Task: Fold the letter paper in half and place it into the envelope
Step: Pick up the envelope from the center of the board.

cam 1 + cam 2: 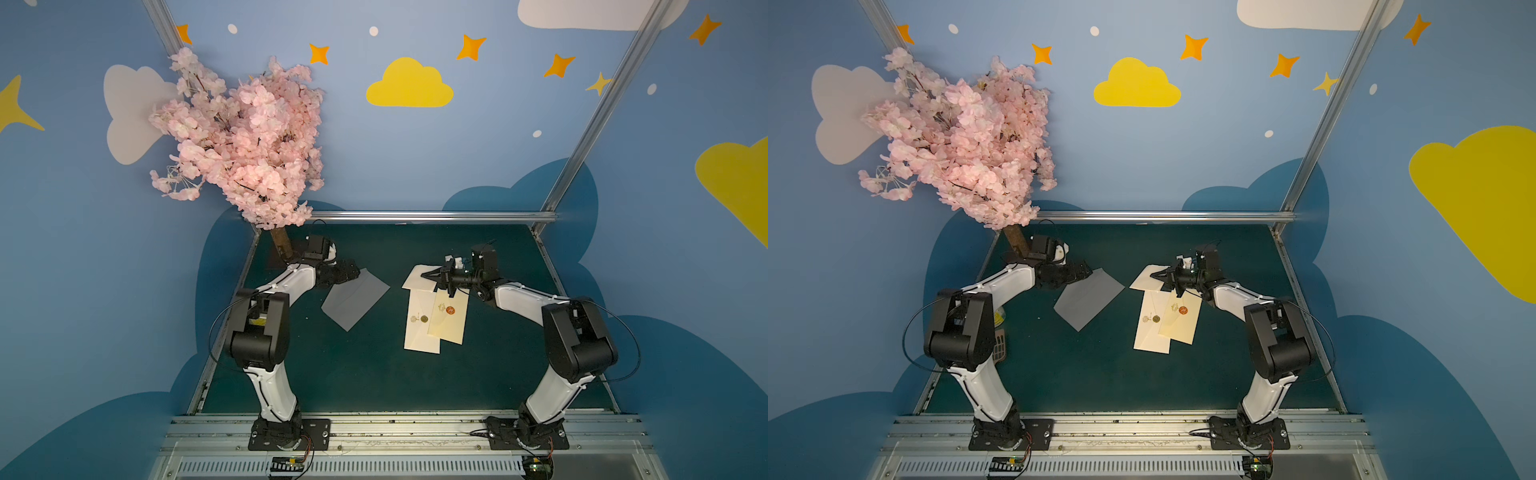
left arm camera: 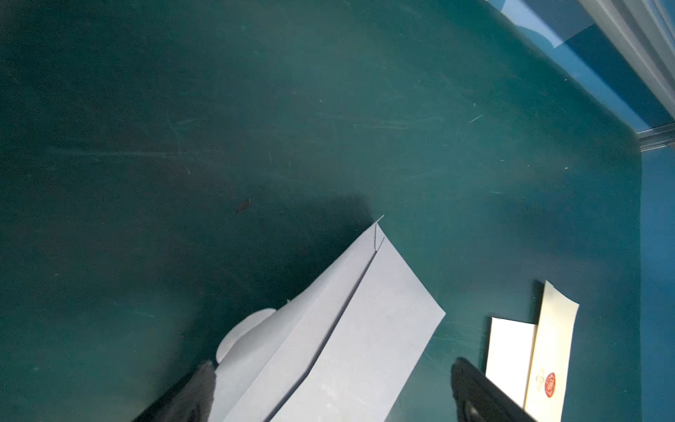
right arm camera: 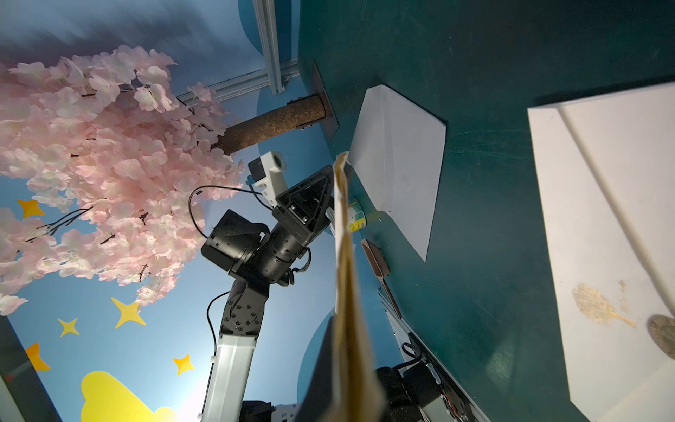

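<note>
Paper is where we look first: the pale grey-blue letter paper (image 1: 355, 305) lies flat on the dark green tabletop (image 1: 374, 374), turned at an angle on the left arm's side and well apart from the envelopes. In the left wrist view it shows a long straight crease with one layer lying over another, the edges not quite matched. We judge it already folded, though we cannot tell whether exactly in half. The left gripper (image 2: 334, 365) hangs low over one end of it with the jaws wide apart, one on each side of the sheet and closed on nothing. We read that as a stance for taking up the folded sheet. The right gripper (image 1: 430, 275) has its jaws clamped on the edge of a separate pale envelope, which appears edge-on in the right wrist view. We judge that this hold raises that end so the mouth can be reached. Below it, a cream envelope with a red wax seal overlaps a white envelope with a gold seal (image 1: 417, 332), which lies flat with its flap closed. The paper is in none of the envelopes yet.
</note>
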Available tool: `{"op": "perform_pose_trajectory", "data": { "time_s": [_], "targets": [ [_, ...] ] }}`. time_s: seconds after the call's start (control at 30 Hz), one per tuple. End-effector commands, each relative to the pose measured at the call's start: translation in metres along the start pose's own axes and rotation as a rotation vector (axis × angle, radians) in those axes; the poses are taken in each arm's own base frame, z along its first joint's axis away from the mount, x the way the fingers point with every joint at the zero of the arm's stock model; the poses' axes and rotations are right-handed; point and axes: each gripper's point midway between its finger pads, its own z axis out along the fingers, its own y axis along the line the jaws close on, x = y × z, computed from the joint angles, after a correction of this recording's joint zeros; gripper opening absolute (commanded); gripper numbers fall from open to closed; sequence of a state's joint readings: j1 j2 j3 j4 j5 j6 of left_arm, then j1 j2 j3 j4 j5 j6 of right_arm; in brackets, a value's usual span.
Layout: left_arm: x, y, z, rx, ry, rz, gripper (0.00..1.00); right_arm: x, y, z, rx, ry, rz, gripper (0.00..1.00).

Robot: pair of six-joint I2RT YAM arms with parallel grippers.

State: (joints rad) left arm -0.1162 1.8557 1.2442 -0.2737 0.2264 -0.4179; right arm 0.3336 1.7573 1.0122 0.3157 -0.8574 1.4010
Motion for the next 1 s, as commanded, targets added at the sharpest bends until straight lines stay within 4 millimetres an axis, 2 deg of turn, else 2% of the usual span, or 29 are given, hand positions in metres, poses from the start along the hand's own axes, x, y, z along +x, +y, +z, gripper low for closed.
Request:
{"op": "perform_pose_trajectory", "data": {
  "time_s": [0.0, 0.23, 0.37, 0.63, 0.77, 0.97],
  "targets": [
    [-0.006, 0.005, 0.004, -0.015, -0.003, -0.008, 0.99, 0.003, 0.004, -0.006, -0.016, 0.016, -0.012, 0.00],
    [-0.001, 0.012, 0.016, -0.032, 0.034, -0.002, 0.94, -0.002, 0.003, -0.010, -0.030, 0.007, -0.001, 0.00],
    [-0.003, 0.015, 0.008, -0.054, 0.019, 0.018, 0.94, -0.003, 0.004, -0.012, -0.035, 0.003, -0.001, 0.00],
    [-0.008, 0.035, -0.008, -0.125, -0.033, 0.003, 0.96, -0.005, 0.002, -0.012, -0.043, 0.003, 0.013, 0.00],
    [-0.006, 0.035, -0.002, -0.110, -0.020, -0.011, 0.95, -0.007, -0.001, -0.012, -0.049, 0.003, 0.022, 0.00],
    [0.000, 0.033, 0.007, -0.074, 0.003, -0.010, 0.83, -0.009, -0.003, -0.011, -0.055, 0.006, 0.034, 0.00]
  ]
}}
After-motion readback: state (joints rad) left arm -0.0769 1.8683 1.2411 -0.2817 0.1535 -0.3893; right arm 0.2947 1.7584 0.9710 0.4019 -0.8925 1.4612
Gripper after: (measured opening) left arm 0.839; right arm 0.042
